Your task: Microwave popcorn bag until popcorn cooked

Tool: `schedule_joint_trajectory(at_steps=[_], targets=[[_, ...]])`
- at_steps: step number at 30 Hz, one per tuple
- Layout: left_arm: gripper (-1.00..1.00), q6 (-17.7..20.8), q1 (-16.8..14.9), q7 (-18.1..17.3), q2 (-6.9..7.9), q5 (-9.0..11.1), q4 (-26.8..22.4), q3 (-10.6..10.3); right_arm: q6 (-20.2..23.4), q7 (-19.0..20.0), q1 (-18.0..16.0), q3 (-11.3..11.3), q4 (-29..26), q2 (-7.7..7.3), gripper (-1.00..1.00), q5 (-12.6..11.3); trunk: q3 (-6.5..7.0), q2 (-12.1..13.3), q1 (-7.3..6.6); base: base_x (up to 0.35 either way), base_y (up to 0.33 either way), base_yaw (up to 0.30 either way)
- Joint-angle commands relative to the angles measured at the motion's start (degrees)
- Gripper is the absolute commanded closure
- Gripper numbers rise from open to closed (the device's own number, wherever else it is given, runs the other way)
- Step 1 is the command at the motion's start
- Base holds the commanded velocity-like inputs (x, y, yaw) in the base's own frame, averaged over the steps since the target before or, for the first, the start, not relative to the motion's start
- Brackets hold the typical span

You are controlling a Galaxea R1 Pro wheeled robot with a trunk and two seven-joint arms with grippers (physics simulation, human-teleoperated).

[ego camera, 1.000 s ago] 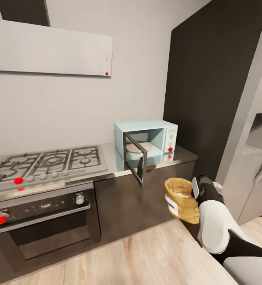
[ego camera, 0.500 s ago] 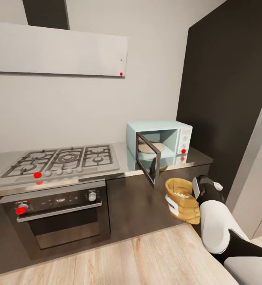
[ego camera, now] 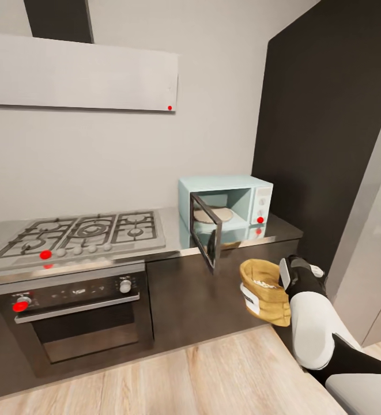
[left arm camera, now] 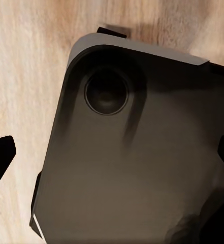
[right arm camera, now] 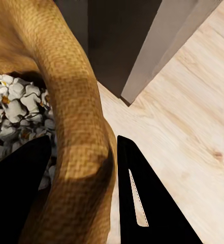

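Note:
My right gripper point(ego camera: 280, 275) is shut on the rolled rim of the popcorn bag point(ego camera: 264, 291), a mustard-tan sack held upright over the floor in front of the dark cabinets. Whitish popcorn point(right arm camera: 11, 109) fills its mouth. In the right wrist view the rim point(right arm camera: 76, 127) sits pinched between the two dark fingers point(right arm camera: 142, 203). The mint-blue microwave point(ego camera: 245, 199) stands on the grey countertop point(ego camera: 170, 229), up and left of the bag, its glass door point(ego camera: 207, 238) swung open toward me. My left gripper point(left arm camera: 112, 157) is open, hanging over my dark base.
A steel gas hob point(ego camera: 80, 233) and a dark oven point(ego camera: 75, 311) lie left of the microwave, under a flat grey hood point(ego camera: 78, 72). A tall dark cabinet point(ego camera: 328, 132) and a grey fridge point(ego camera: 374, 242) close the right side. Wooden floor point(ego camera: 184, 380) lies in front.
The whole picture has shifted right, then slightly back left, so the camera has moved. The bag stays in my right gripper at the same spot in the view.

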Motion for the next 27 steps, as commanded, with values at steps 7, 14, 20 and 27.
schedule_joint_trajectory(at_steps=[7,14,20,27], targets=[[-1.0,-0.07,0.03,0.17,-0.01,0.11,-0.12,0.22,0.2,-0.02,-0.05,-0.19,0.09,0.31,1.0,-0.23,-0.05,-0.03,0.0,0.0,-0.284,0.078],[-1.0,-0.07,0.03,0.17,0.05,0.11,-0.12,0.22,0.2,-0.02,-0.05,-0.19,0.12,0.37,1.0,-0.23,-0.05,-0.03,0.0,0.0,-0.284,0.259],[-1.0,-0.07,0.03,0.17,0.07,0.11,-0.12,0.22,0.2,-0.02,-0.05,-0.19,0.12,0.47,1.0,-0.23,-0.05,-0.03,0.0,0.0,-0.162,0.265],[-1.0,-0.07,0.03,0.11,0.1,0.05,-0.12,0.14,0.2,-0.04,-0.05,0.15,0.2,0.57,1.0,-0.23,-0.05,-0.03,0.0,0.0,-0.001,0.265]])
